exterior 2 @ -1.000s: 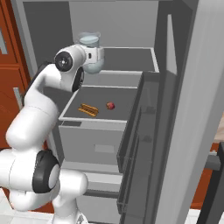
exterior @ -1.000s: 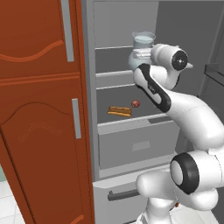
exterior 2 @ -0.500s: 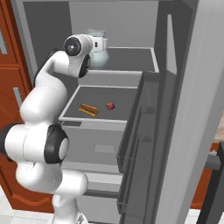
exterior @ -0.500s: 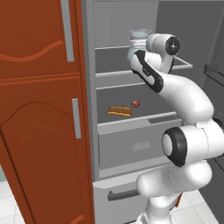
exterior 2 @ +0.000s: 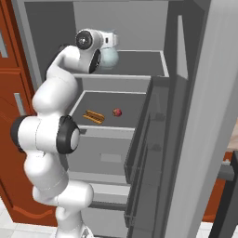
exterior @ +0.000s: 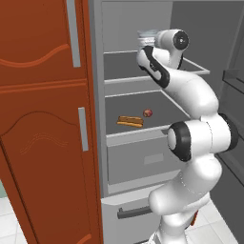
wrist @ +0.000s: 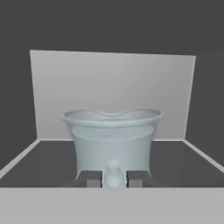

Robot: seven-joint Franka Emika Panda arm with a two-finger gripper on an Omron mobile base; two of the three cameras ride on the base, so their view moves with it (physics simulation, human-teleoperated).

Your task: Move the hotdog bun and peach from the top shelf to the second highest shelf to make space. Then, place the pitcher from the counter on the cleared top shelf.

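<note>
Fridge: tall grey open fridge interior, its grey door swung out on the robot's right, a red-brown cupboard door with a grey handle close on the left.
Top shelf: uppermost flat grey ledge with a pale front edge; in the hand view its floor lies bare on both sides of the pitcher, with side walls and a pale back wall beyond.
Second shelf: the grey ledge below, with free floor to the right of the peach and behind both foods.
Pitcher: pale blue-grey translucent glass pitcher with a bulbous body and flared rim, upright at the top shelf, just inside its front edge; whether its base touches the ledge cannot be told.
Hotdog bun: small elongated tan-orange bun with a darker sausage strip, lying flat on the second shelf near the front.
Peach: tiny round red-orange ball, just beside the bun, apart from it.
Claw: two-finger gripper level with the top shelf, dark tips drawn close and clamped on a small nub of the pitcher's near side.
</note>
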